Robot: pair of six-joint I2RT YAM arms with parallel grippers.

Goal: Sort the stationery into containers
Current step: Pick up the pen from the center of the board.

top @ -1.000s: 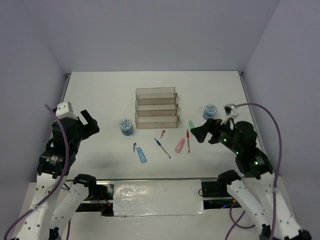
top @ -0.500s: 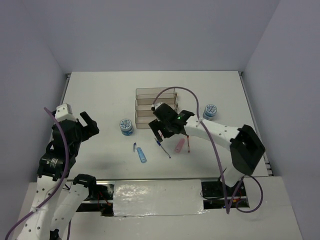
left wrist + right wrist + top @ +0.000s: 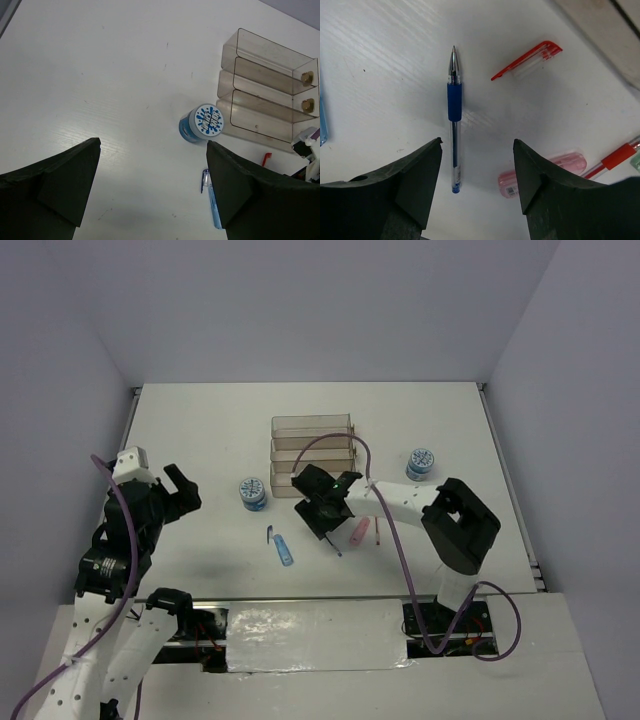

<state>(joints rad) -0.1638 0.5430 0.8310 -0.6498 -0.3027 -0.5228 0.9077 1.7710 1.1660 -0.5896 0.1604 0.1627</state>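
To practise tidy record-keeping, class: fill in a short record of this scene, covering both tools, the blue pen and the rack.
Right tool: open, poised over the blue pen
Left tool: open, holding nothing
Blue pen: lying flat, uncapped
Red cap: loose beside the pen
Rack: three clear trays, no stationery seen inside

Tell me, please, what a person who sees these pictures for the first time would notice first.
The right gripper draws the eye first: it hangs open just above a blue pen near the middle of the table. Behind it stands the clear stepped rack, with one blue-white roll to its left and another to its right. The left gripper is open at the left side, holding nothing.
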